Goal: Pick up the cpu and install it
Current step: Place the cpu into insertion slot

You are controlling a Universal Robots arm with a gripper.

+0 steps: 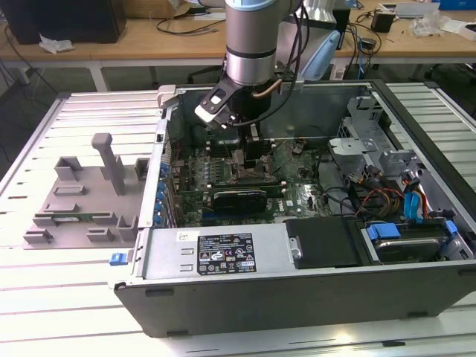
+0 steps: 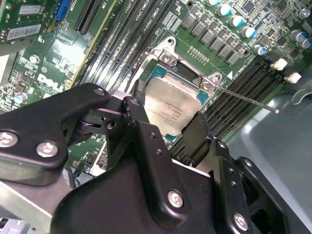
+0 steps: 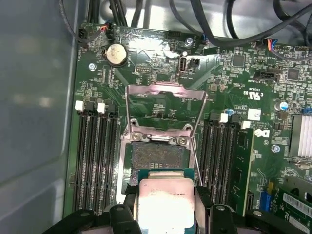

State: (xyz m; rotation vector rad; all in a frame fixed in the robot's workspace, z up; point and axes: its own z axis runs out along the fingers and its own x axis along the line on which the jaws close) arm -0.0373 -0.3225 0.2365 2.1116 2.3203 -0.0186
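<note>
The cpu (image 3: 165, 207), a small square chip with a shiny silver top, sits between the two black fingers (image 3: 127, 207) of my gripper (image 3: 165, 214), which is shut on its sides. It hangs low over the near part of the open motherboard socket (image 3: 158, 156), whose pin field still shows beyond it. The socket's metal frame (image 3: 163, 105) is swung up and open. In the second wrist view the cpu (image 2: 170, 109) lies over the socket opening between the fingers (image 2: 135, 114), beside the thin lever (image 2: 243, 97). In the exterior view my gripper (image 1: 245, 149) reaches down inside the computer case (image 1: 223, 256).
Memory slots (image 3: 95, 156) flank the socket on both sides. A card (image 1: 238, 199) lies across the board in front of the socket. Cables and drive bays (image 1: 401, 201) fill the case on the exterior view's right. A grey tray (image 1: 82, 201) sits on the table on its left.
</note>
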